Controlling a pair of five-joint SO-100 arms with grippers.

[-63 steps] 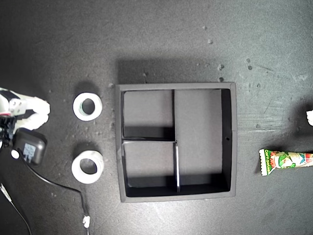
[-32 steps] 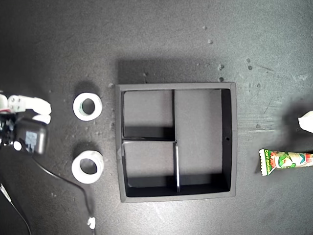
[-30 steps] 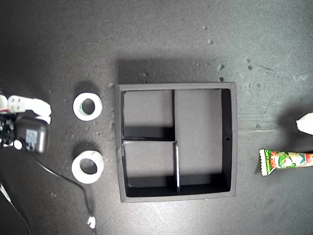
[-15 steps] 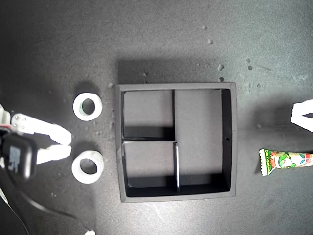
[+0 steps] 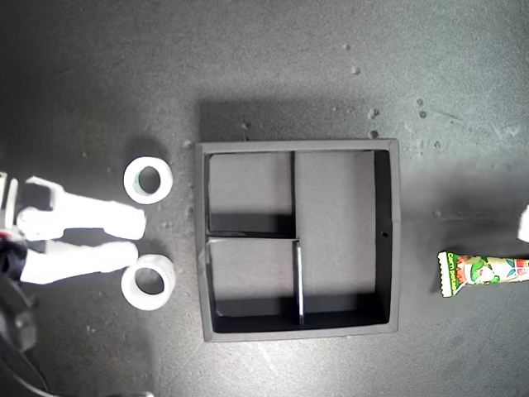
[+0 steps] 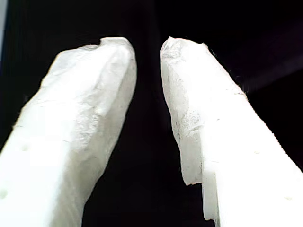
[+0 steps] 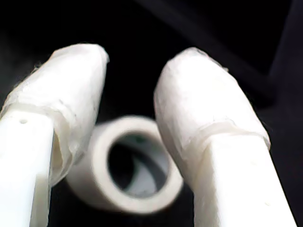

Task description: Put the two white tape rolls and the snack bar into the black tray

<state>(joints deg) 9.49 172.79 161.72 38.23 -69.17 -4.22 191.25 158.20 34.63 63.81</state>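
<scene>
The black tray sits in the middle of the exterior view with all compartments bare. Two white tape rolls lie at its left in that view, one farther up and one lower. My second gripper stands open between them, its fingertips pointing at the tray. Its wrist view shows one roll beyond the spread fingertips; which roll it is I cannot tell. The snack bar lies at the exterior view's right edge. My first gripper is open with nothing between its fingers; only a white tip shows above the bar.
The dark tabletop carries small specks behind the tray. The second arm's dark body and cable fill the exterior view's lower left corner.
My second gripper has reached in from the exterior view's left edge toward the tray, opened, and now sits between the two rolls. My first gripper has drawn back to the right edge.
</scene>
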